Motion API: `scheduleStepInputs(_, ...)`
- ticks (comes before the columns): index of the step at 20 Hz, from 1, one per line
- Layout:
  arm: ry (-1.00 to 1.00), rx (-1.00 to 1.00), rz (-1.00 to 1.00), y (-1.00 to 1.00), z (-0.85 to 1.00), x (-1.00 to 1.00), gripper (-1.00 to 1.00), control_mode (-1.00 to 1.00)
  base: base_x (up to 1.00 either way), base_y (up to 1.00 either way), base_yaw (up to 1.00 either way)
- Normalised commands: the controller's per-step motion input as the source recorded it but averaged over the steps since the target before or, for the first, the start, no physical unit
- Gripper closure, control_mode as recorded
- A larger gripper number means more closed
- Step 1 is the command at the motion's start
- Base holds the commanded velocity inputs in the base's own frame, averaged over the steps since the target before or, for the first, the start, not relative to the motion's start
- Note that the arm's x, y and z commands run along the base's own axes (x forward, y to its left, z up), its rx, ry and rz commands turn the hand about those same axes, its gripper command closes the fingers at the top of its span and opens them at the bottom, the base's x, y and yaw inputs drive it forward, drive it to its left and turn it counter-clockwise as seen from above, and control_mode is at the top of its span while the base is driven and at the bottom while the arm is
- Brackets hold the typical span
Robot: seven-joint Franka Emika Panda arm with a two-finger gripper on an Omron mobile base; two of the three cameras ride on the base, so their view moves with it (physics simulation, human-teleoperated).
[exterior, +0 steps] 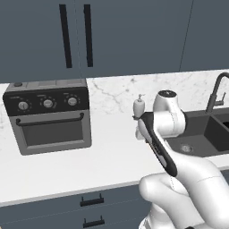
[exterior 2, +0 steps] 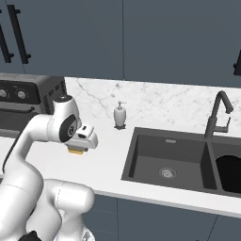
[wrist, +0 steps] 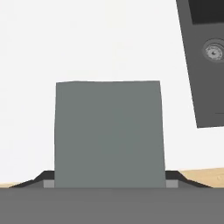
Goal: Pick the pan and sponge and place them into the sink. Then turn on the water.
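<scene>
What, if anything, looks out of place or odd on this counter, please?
Nothing stands out: the sponge sits squarely between the fingers, the soap bottle stands upright beside the sink, and the counter shows no spill.

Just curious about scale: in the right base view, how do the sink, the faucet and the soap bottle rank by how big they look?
1. sink
2. faucet
3. soap bottle

Grey-topped sponge [wrist: 108, 131] between the fingers [wrist: 175, 177]; pan [exterior 2: 229, 173] in sink [exterior 2: 164, 141].
</scene>
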Motion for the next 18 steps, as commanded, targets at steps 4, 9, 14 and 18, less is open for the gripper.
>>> scheduleStepInputs(4,0.0,0.0,0.0,-0.01,0.12,-0.27,1.0,-1.0,0.0,0.0,0.0)
scheduleStepInputs(9,0.0,0.0,0.0,-0.07,0.02,-0.38,1.0,-1.0,0.0,0.0,0.0)
scheduleStepInputs(14,0.0,0.0,0.0,0.0,0.0,-0.12,1.0,1.0,-0.16,-0.01,0.0)
scheduleStepInputs(18,0.0,0.0,0.0,0.0,0.0,0.0,1.0,1.0,-0.79,-0.51,0.0)
